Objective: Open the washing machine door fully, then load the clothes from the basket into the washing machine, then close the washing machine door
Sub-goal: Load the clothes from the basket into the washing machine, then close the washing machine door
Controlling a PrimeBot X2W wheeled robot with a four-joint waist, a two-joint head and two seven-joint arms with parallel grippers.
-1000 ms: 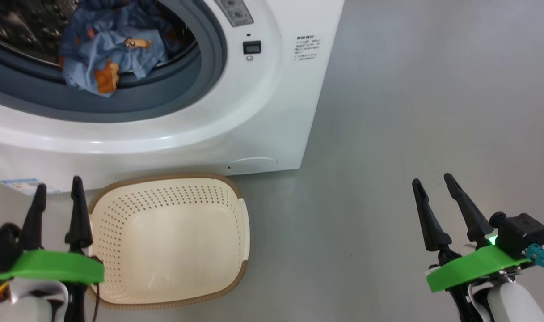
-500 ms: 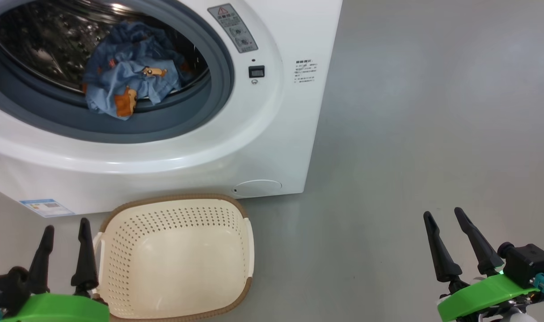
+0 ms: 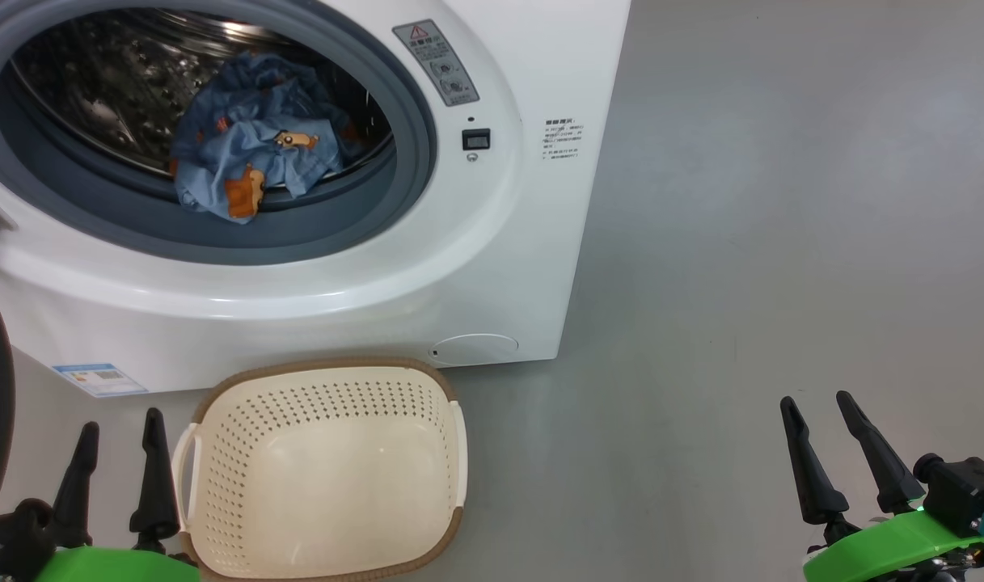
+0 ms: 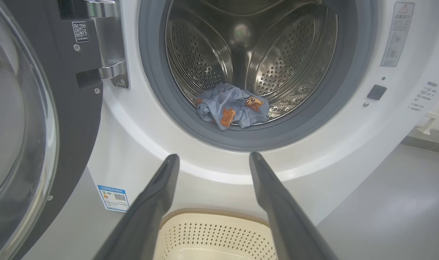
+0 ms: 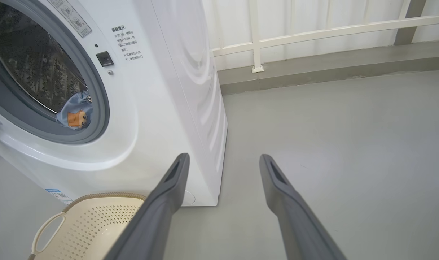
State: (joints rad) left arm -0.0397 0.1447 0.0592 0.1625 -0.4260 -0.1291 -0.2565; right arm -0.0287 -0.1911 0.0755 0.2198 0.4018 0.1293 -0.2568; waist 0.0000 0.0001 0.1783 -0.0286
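On the smooth grey floor (image 3: 742, 242), the basket (image 3: 323, 373) sits just in front of the washing machine (image 3: 492, 267). Its clothes (image 3: 249, 153) lie heaped at the drum's near lip, behind the grey gasket. The washing machine door (image 4: 75, 119) stands swung wide at left. My left gripper (image 3: 121, 420) and right gripper (image 3: 815, 398) hover released, fingers spread. A white railing (image 5: 313, 34) lines the far wall.

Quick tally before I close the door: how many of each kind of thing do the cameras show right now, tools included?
washing machine: 1
washing machine door: 1
basket: 1
clothes bundle, in the drum: 1
tools: 2, left tool and right tool
Total: 6
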